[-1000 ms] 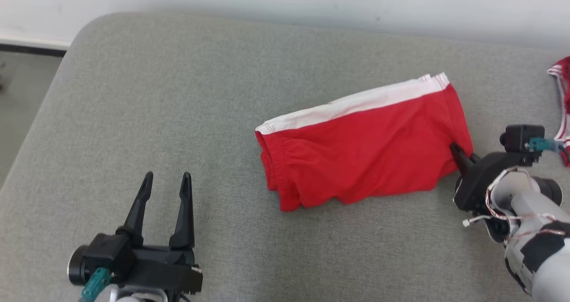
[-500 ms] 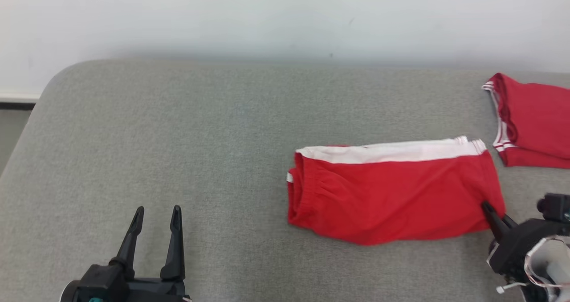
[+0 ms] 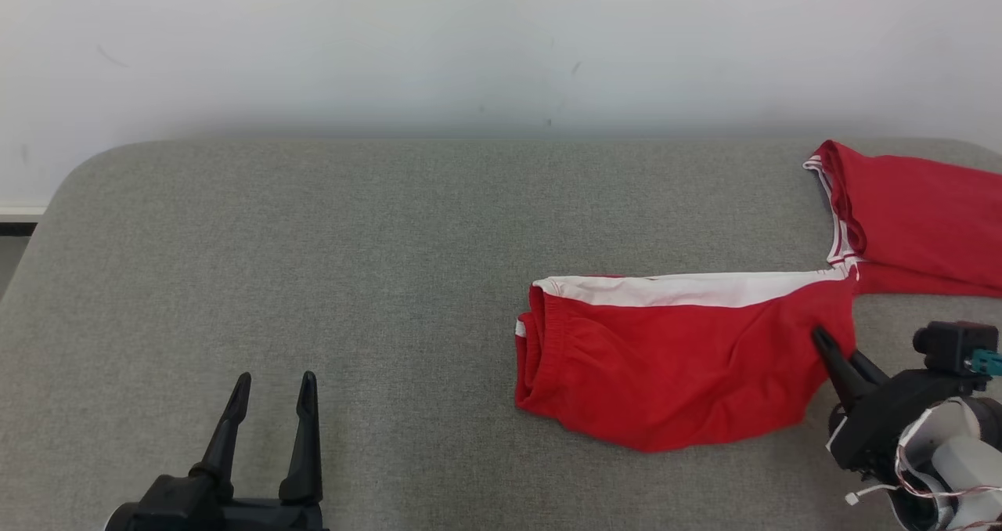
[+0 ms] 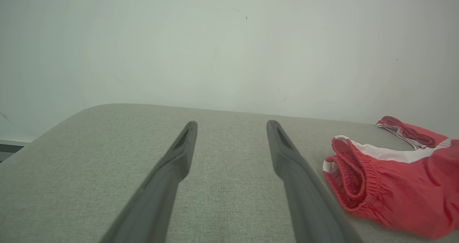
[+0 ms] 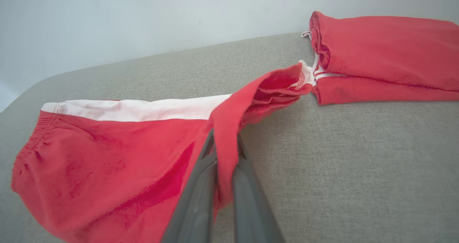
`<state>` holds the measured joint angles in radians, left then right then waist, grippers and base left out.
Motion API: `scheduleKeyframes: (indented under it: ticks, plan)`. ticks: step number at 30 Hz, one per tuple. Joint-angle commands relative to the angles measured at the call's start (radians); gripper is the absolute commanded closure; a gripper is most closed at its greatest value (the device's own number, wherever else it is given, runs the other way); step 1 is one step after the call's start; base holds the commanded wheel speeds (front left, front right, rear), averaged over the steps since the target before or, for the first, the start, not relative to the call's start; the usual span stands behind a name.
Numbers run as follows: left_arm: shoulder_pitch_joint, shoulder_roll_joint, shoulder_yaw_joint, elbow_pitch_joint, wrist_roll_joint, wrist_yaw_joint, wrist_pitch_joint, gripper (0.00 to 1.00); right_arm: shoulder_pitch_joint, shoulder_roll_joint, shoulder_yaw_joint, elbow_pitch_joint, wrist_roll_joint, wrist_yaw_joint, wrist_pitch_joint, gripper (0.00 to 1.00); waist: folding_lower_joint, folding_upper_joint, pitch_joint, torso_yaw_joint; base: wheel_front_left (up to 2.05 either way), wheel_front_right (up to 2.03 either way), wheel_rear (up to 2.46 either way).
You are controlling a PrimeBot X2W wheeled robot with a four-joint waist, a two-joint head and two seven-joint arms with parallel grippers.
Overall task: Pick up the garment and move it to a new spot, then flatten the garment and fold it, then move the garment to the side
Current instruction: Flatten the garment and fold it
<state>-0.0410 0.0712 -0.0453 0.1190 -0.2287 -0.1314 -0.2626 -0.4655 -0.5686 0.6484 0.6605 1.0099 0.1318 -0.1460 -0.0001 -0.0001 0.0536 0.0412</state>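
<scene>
Items on my screens, nearest first, each placed against the red shorts.

1. Left claw (image 3: 275,376), two long dark fingers. I see it nearer to me than the shorts and well apart from their waistband end. The fingers stand wide apart with nothing between them, and bare grey cloth shows below.

2. Right claw (image 3: 820,334), same pattern, on a pale forearm with loose wiring. It sits at the shorts' leg end, on the side opposite the waistband. My right wrist view shows the two fingers closed together, pinching a raised fold of the red fabric along that edge.

3. Red cloth shorts with a white side band and gathered elastic waistband (image 3: 681,366), the task's garment. They lie folded on the grey fabric-covered padded surface (image 3: 313,241). The white band runs along the far edge and the waistband points toward the left claw's side. The pinched end is lifted and creased; the rest lies flat.

4. Second red garment with white striped trim (image 3: 924,218), folded, lying beyond the shorts' leg end. Its striped hem meets the far corner of the shorts' white band.

5. Plain white wall (image 3: 470,45), behind the padded surface, beyond the shorts' far edge.
</scene>
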Motion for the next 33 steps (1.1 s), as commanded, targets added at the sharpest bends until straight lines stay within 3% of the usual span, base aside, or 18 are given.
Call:
scheduleKeyframes:
  ticks: [1,16,32,33]
  plan:
    - [0.001,0.005,0.001,-0.004,0.004,0.002,-0.003,0.0,-0.01,0.009,-0.002,-0.013,-0.013,-0.003,-0.003,1.0,0.0001,0.0001,-0.001,0.003,0.0,0.0,0.0]
    - [-0.005,-0.005,0.003,-0.003,0.001,0.002,-0.003,0.0,0.057,0.147,-0.021,-0.248,-0.175,-0.003,0.098,1.0,0.0001,0.0001,-0.006,0.067,0.0,0.0,0.0]
    - [-0.026,-0.014,0.007,0.009,-0.005,0.002,-0.003,0.0,0.118,0.311,-0.058,-0.24,-0.321,-0.003,0.193,1.0,0.0001,0.0001,0.016,0.105,0.0,0.0,0.0]
    - [-0.027,-0.014,0.007,0.009,-0.004,0.002,-0.003,0.0,0.119,0.317,-0.061,-0.236,-0.329,-0.003,0.192,0.89,0.0001,0.0001,0.016,0.105,0.0,0.0,0.0]
